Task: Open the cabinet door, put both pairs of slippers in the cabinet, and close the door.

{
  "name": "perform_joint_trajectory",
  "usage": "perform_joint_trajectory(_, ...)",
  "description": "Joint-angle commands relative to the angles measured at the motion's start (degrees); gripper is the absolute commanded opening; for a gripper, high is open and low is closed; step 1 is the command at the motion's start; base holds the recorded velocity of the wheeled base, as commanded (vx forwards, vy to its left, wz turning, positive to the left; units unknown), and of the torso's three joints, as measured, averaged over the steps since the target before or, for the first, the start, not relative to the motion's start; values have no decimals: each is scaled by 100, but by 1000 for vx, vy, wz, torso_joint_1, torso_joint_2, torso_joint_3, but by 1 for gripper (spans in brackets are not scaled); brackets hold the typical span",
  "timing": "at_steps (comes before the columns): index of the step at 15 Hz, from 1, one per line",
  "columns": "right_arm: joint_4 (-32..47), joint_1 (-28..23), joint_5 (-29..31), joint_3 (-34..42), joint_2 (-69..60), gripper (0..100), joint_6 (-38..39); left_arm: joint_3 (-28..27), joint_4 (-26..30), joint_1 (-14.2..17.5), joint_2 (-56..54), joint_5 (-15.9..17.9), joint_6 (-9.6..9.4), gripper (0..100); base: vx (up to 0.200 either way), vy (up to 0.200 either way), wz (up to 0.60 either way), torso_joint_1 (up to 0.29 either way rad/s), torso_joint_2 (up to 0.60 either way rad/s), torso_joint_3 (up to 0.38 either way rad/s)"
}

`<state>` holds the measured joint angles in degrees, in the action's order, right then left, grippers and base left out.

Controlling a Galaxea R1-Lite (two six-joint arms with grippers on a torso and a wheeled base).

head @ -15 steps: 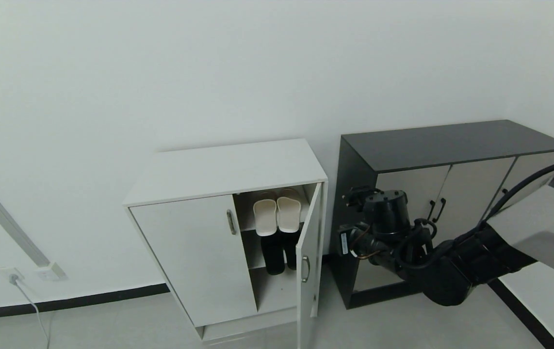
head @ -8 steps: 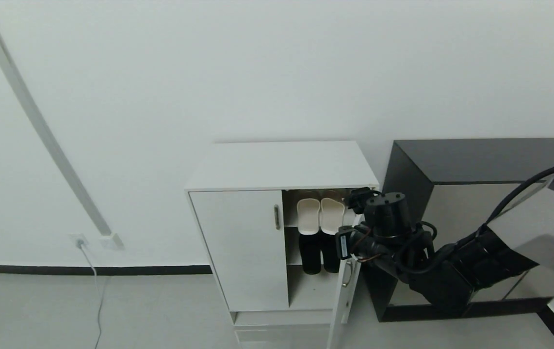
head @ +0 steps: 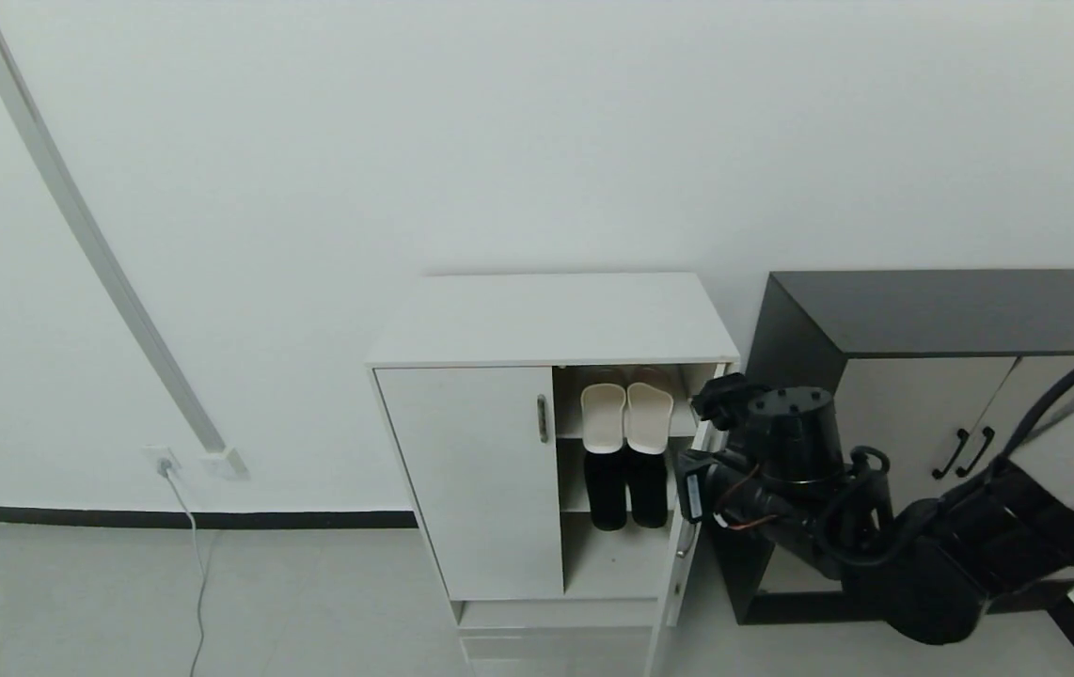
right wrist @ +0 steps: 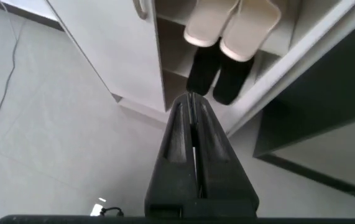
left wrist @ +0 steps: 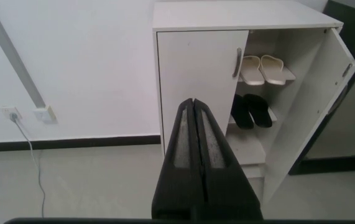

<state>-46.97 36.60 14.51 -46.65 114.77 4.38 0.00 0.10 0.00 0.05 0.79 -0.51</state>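
Standing open, the cabinet (head: pixel 546 324) holds white slippers (head: pixel 605 418) above black slippers (head: pixel 607 489).

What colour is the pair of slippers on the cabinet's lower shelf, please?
The lower slippers are black, clearest in the left wrist view.

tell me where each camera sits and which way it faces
Head view: on the robot's head, looking forward and down at the white cabinet and dark cabinet; right arm shows on the right.
Left wrist view: on the left wrist, facing the white cabinet's front; shut left gripper in front.
Right wrist view: on the right wrist, looking down into the open compartment; shut right gripper in front.
Shared: all three show white slippers above black slippers.
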Motion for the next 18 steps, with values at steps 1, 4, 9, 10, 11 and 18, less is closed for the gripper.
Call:
perform_joint_trajectory(1,74,-30,8,578,-702,0,-16,0,-1,0,4,0,-2,0,0,0,0,0,0,0)
perform_joint_trajectory(4,118,-56,61,1449,-895,0,-16,0,-1,0,4,0,-2,0,133,0,0,0,3,5)
perform_joint_trajectory(9,12,-39,52,1967,-632,0,37,0,-1,0,4,0,16,0,160,0,0,-1,-1,3)
perform_joint_trajectory(10,-84,-39,43,1932,-544,0,37,0,-1,0,4,0,25,0,0,0,0,0,0,0)
perform_joint_trajectory(11,-207,-39,52,1914,-438,0,19,0,-1,0,4,-9,25,0,0,0,0,0,0,0)
perform_joint_trajectory(18,-629,-12,52,1246,484,0,37,0,-1,0,4,-9,25,0,0,0,0,0,0,0)
